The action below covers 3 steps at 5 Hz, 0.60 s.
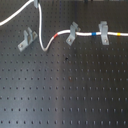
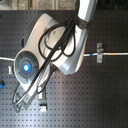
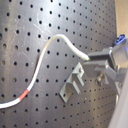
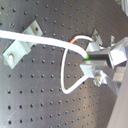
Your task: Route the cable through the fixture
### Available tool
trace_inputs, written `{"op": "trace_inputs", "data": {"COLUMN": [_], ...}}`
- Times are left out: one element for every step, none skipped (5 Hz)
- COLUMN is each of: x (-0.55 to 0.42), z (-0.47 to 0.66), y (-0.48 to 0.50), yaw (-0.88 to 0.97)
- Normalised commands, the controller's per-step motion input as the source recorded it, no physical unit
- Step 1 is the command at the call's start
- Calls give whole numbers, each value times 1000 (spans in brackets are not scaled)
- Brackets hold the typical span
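The white cable (image 1: 41,35) comes in from the first exterior view's left, rises to my gripper (image 1: 36,2) at the top edge, then hangs in a loop. It runs on past its red band (image 1: 57,36) through the two clips to the right. The fixture (image 1: 26,40), a grey U-clip on a long slanted foot, stands left of the loop with nothing between its prongs. In the second wrist view my gripper (image 4: 90,64) is shut on the cable (image 4: 45,40), and the fixture (image 4: 20,47) lies off to one side. In the first wrist view the cable (image 3: 47,47) curves away from the fingers (image 3: 107,57) past a grey clip (image 3: 72,84).
A narrower slanted clip (image 1: 72,33) and a squarer clip (image 1: 104,32) both hold the cable, with blue (image 1: 95,34) and yellow (image 1: 116,34) bands near the squarer one. In the second exterior view the arm (image 2: 65,45) hides part of the black pegboard (image 1: 65,90); one clip (image 2: 99,52) shows.
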Motion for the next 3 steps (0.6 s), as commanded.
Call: {"op": "trace_inputs", "data": {"x": [132, -211, -304], "z": [365, 384, 240], "y": [-21, -106, -140], "yaw": [-174, 71, 243]}}
